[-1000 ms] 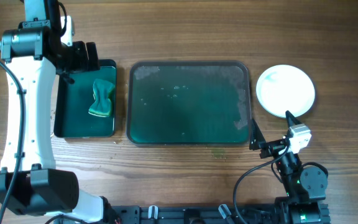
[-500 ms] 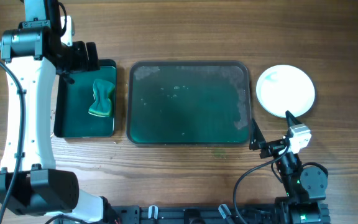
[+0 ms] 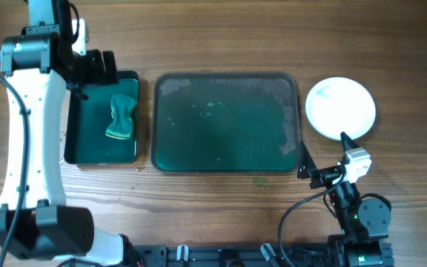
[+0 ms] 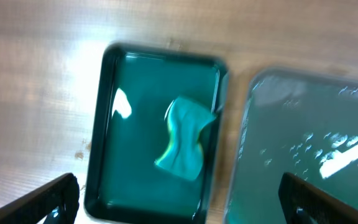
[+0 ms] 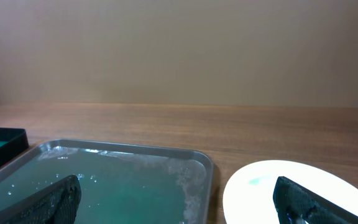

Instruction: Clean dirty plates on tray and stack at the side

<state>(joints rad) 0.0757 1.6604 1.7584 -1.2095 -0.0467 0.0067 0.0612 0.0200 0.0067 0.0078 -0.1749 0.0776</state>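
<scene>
Plate [image 3: 340, 108] just beside tray [image 3: 221, 141] right rim, narrow gap between.

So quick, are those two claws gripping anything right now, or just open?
Left gripper: open, holding nothing.
Right gripper: open, holding nothing.

No writing, label, brand, number or sign can be read in any view.
</scene>
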